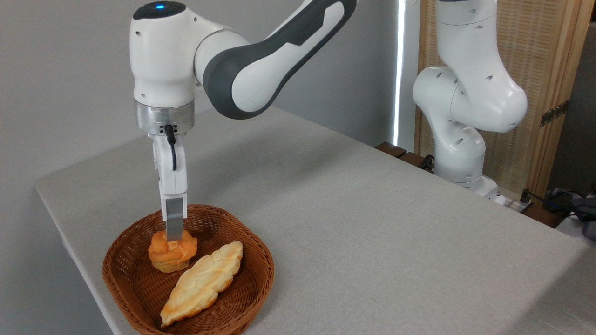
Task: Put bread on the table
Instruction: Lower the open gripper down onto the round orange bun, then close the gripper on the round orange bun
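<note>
The bread (168, 257), a small round orange-golden bun, lies in the back left of a brown wicker basket (259, 273) near the table's (372, 232) front left corner. My gripper (174, 237) points straight down over the bun and is turned edge-on to the camera. Only its near finger (174, 223) shows, its tip overlapping the bun's top. The far finger is hidden behind it, so the gap between the fingers cannot be seen.
A longer pale braided loaf (204, 282) lies in the basket just right of the bun. The arm's white base (458, 153) stands at the table's far right edge, with cables and a wooden screen behind it.
</note>
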